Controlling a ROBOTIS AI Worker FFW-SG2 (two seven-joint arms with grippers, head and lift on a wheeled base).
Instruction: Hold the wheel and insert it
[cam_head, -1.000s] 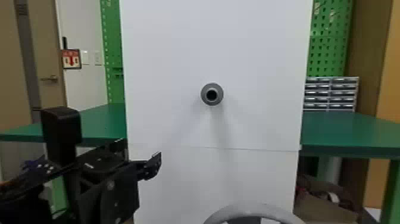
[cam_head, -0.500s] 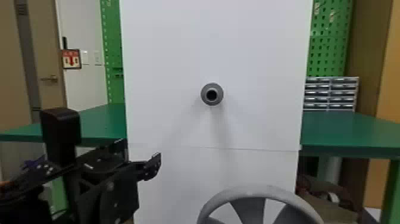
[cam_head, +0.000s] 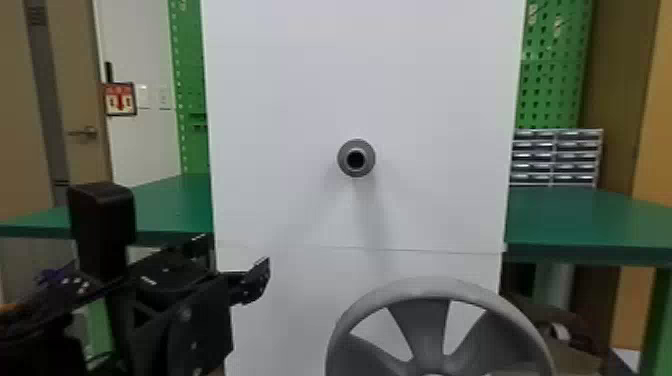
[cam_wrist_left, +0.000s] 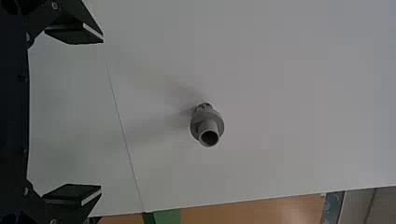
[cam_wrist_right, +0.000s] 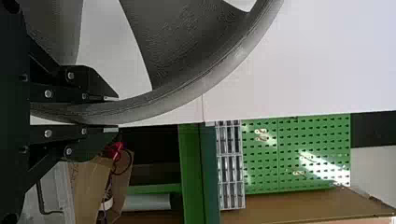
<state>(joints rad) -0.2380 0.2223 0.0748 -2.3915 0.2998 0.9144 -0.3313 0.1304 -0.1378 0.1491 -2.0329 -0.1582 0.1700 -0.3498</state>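
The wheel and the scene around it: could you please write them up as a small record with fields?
wheel: grey, spoked, lower than the post
held by: right gripper, closed on the rim
post: grey, hollow-ended, sticking out from the panel
left gripper: open, empty
panel: white, upright
table: green, seen on both sides of the panel
insertion: not yet done; wheel off the post

head view: from the head, forward and down, white panel (cam_head: 280, 100) square ahead. left wrist view: sideways, facing the same panel and grey peg (cam_head: 356, 158), nearer than the head. right wrist view: sideways, close at the wheel (cam_head: 422, 325). shared by head and right wrist: wheel, panel, drawer unit (cam_head: 555, 157), green pegboard (cam_head: 550, 95).
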